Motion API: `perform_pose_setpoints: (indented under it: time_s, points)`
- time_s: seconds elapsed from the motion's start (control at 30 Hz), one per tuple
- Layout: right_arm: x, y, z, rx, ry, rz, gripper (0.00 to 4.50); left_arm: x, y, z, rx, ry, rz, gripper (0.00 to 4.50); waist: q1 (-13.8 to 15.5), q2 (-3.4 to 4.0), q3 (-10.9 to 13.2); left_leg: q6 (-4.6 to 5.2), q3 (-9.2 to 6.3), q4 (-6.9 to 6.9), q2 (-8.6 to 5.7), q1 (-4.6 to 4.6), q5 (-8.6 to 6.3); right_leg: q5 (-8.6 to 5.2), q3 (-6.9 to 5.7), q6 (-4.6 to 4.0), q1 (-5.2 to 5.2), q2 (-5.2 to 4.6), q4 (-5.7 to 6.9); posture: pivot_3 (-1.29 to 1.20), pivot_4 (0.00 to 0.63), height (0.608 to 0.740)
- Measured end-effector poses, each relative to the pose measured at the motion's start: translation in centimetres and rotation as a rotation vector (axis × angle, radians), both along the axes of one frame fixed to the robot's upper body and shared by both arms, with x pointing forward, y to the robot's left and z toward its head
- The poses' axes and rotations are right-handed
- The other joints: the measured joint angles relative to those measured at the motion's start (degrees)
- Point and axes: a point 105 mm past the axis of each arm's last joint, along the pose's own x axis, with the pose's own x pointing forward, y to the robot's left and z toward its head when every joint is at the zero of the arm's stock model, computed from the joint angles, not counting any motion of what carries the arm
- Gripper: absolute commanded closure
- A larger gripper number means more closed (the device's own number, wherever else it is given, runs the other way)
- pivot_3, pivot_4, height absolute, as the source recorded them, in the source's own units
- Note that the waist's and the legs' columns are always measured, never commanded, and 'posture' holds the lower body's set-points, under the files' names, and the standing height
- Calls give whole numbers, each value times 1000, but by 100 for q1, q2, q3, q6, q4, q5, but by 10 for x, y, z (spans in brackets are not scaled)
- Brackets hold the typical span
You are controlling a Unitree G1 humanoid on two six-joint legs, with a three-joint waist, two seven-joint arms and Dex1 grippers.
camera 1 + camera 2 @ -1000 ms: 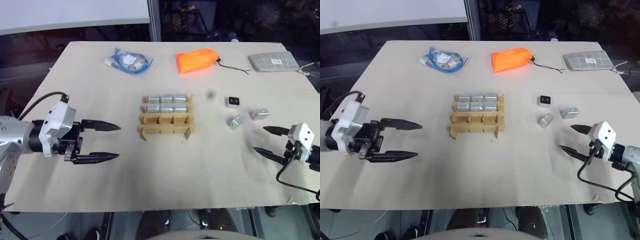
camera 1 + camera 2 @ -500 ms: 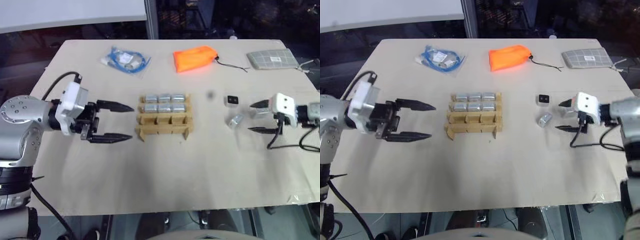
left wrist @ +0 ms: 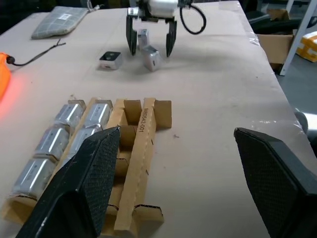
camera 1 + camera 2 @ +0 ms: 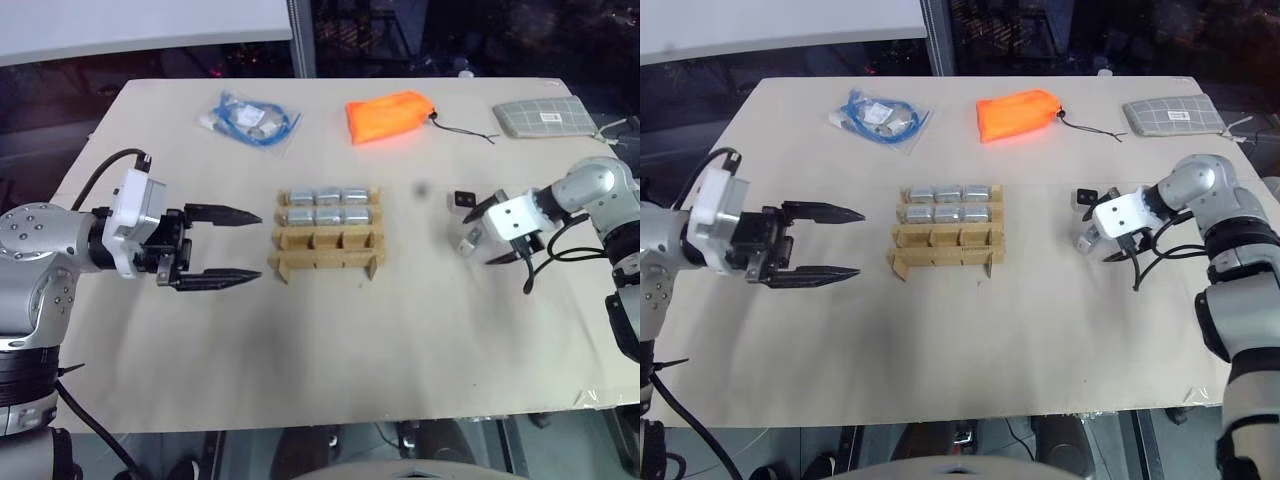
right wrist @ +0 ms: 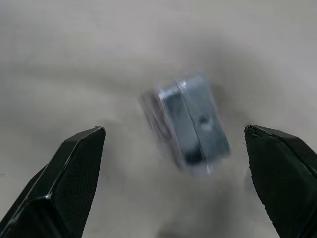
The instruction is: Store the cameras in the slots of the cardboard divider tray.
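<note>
Right end effector (image 5: pixel 173 186) — now over camera (image 5: pixel 190 121)

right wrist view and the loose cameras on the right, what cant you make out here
- Camera between the open right end effector fingers: blurred in the right wrist view, so its lens face is unclear.
- Third loose camera: partly hidden behind that end effector in the left wrist view; covered by it in the head views.
- Cardboard divider tray: its near end is hidden by a left end effector finger in the left wrist view.
</note>
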Motion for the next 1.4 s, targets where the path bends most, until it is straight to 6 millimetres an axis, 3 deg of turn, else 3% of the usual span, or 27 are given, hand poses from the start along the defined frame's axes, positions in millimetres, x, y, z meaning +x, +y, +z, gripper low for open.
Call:
perform_pose_setpoints:
  time_s: [0.27, 0.37, 0.5, 0.57, 0.93, 1.13, 1.27, 1.4]
  points:
    - [5, 10, 8, -42, -67, 79, 0, -4, 1, -3, -6, 6, 26, 686, 7, 0, 0, -1, 0, 3, 0, 0, 1, 0, -1, 0, 1, 0, 4, 0, 150, 740]
    - [4, 9, 6, -47, -68, 83, 1169, -4, 1, -3, -12, 10, 27, 612, 6, 0, 0, -2, 1, 3, -1, 0, 1, 0, -1, -1, 1, 0, 5, 0, 150, 740]
    - [3, 8, 6, -58, -71, 95, 3188, -4, 1, -3, -17, 9, 26, 612, -5, 0, 0, -3, 2, 3, -1, 1, 1, 0, 0, -1, 0, 0, 7, 0, 150, 740]
    - [3, 3, 9, -70, -78, 91, 3760, -4, 1, -3, -17, 9, 25, 612, -8, -6, -4, -3, 1, 6, 0, 8, 1, 0, -1, -1, 6, 1, 8, 0, 150, 740]
    - [3, 5, 7, -62, -72, 91, 3759, -4, 0, -2, -16, 4, 20, 612, -106, -4, -1, -8, 8, 16, 0, 11, 5, -1, 12, -2, -5, -1, 46, 0, 150, 740]
    - [6, 10, 17, 17, -64, 46, 3759, -4, 0, -2, -20, 2, 19, 612, -112, -4, -1, -9, 9, 17, 1, 10, 5, -1, 16, -3, -9, -1, 51, 0, 150, 740]
    - [10, 25, 33, 184, -16, -25, 3759, -4, 0, -2, -22, 2, 22, 612, -112, -4, -1, -9, 8, 19, 6, 11, 5, 0, 19, -2, -10, -1, 56, 0, 150, 740]
    - [3, 55, 48, 489, 125, -99, 3759, -3, 4, -3, -29, 6, 54, 612, -103, -5, -1, -8, -15, 20, 14, 9, 5, 0, 21, -2, -12, -2, 64, 0, 150, 740]
